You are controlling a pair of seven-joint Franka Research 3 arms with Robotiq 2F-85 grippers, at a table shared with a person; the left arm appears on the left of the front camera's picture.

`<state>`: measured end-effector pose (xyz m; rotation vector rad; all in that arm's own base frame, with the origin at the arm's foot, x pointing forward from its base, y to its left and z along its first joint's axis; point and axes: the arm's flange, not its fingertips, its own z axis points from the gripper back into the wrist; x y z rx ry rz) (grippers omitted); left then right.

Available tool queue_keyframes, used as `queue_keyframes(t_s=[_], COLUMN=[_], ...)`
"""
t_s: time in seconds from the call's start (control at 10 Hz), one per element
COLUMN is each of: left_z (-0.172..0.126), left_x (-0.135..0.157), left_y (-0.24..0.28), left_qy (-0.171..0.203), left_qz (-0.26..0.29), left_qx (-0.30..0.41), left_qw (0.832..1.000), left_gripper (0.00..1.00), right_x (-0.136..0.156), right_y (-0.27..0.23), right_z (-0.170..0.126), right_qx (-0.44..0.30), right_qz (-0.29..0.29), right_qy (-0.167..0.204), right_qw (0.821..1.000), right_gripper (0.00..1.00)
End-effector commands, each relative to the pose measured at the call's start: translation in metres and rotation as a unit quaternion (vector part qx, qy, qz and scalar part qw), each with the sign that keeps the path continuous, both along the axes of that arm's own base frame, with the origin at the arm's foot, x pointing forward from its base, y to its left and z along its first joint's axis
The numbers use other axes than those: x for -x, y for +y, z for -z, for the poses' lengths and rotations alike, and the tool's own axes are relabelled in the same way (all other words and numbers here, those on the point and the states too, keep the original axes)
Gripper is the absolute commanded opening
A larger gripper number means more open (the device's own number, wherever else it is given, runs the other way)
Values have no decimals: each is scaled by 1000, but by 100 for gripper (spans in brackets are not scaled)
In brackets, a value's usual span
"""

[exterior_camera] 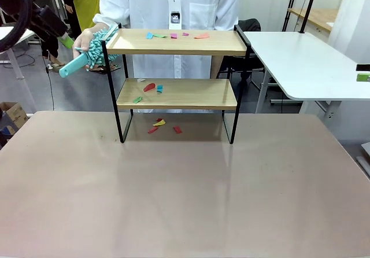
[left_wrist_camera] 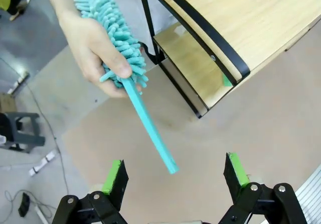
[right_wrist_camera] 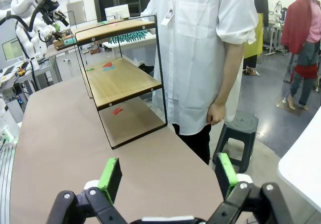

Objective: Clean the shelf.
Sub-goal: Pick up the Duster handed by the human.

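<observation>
The shelf [exterior_camera: 179, 93] stands mid-table, two wooden boards in a black frame, also seen in the left wrist view [left_wrist_camera: 235, 28] and the right wrist view [right_wrist_camera: 123, 81]. Coloured paper scraps [exterior_camera: 173, 36] lie on its top board, its lower board and the table under it. A person's hand [left_wrist_camera: 93, 48] holds a teal fluffy duster [exterior_camera: 95, 50] by its head at the shelf's left end. Its handle [left_wrist_camera: 148, 121] points toward my left gripper [left_wrist_camera: 174, 171], which is open and clear of the handle. My right gripper [right_wrist_camera: 167, 173] is open, off the shelf's side, with nothing in it.
A person in a white coat [exterior_camera: 173, 3] stands behind the shelf. A white table [exterior_camera: 300, 61] sits at the back right, and a black stool [right_wrist_camera: 241, 128] stands on the floor beside the person. The brown table [exterior_camera: 185, 194] spreads in front of the shelf.
</observation>
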<state>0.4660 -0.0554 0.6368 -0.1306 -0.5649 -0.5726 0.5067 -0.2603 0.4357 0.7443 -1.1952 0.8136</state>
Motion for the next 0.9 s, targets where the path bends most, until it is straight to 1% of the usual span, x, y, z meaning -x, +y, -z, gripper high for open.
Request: queue_keyframes(t_s=[0.0,0.3,0.4,0.6,0.7,0.8], left_z=[-4,0,10,29,44,57], left_x=[1,-1,-3,-3,-3,-1], left_y=[2,0,-7,-12,-13,-14], left_qy=[0,0,-23,-27,-41,-47], left_qz=[-2,3,-26,-41,-57,-65], left_qx=[6,5,-23,-13,-12,-7], left_qw=[1000,1000,999,999,997,997], left_gripper=[100,100,100,100,100,100], right_x=[-1,-1,-1,-1,-1,-1], right_y=[1,1,1,1,1,1], right_z=[-2,-2,-2,-2,-2,-2], right_qx=[1,1,1,1,1,1], right_qz=[-1,-1,-1,-1,-1,-1], right_qy=[-2,-2,-2,-2,-2,-2], right_qw=[1000,1000,1000,1000,1000,1000], right_gripper=[100,100,100,100,100,100])
